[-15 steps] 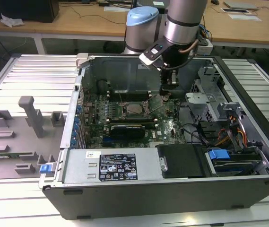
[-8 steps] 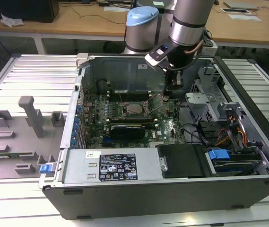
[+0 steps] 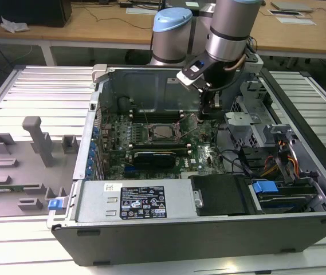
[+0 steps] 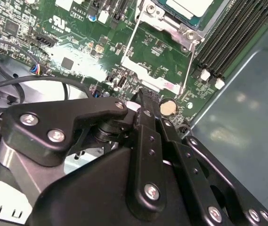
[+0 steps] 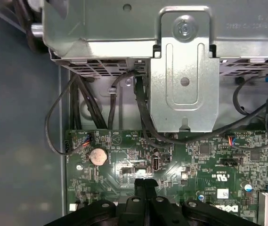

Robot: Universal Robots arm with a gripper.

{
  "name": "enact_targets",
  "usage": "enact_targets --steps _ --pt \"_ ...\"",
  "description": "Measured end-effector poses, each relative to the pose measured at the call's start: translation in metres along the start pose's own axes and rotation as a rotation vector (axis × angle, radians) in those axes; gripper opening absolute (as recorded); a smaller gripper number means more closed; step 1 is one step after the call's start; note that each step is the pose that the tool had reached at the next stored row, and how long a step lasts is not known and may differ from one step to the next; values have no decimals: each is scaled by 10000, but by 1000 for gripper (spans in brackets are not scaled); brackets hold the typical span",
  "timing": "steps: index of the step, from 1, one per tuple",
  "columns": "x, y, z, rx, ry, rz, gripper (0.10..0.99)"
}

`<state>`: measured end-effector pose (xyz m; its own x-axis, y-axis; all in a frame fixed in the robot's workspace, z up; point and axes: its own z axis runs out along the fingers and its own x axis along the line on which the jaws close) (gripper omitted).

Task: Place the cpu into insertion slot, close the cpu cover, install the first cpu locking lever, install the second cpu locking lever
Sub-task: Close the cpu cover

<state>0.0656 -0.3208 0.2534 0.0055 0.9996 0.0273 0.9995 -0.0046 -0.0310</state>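
Gripper (image 5: 144, 181) pinched together, empty, over green board (image 5: 124, 155); cpu (image 3: 161, 132) lies near, toward exterior view's left.

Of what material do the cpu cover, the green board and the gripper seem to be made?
The cpu cover: probably bare sheet metal, silver-grey, with a dull sheen. The green board: glossy lacquered laminate, judging by the white glare on it. The gripper: matte black, metal or hard plastic, I cannot tell which; its screws look like shiny steel.

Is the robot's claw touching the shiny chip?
Apart. In the second wrist view, a stretch of green board lies between the gripper and the cpu.
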Motion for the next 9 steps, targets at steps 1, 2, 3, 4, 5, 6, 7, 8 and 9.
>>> enact_targets --steps 1,2,3,4,5,6,7,8,9 --pt "-1 3 25 0 0 -2 106" --pt "-1 5 44 0 -1 -3 106" --pt "-2 7 62 0 0 -3 106" --pt "-3 10 95 0 0 -2 106" --pt "-3 12 114 0 0 -1 106" --pt "-3 13 126 0 0 -2 106" --pt "-4 13 127 1 -2 -2 106" --pt "-4 13 128 0 -2 -3 106" --pt "-4 13 128 1 -2 -3 106"
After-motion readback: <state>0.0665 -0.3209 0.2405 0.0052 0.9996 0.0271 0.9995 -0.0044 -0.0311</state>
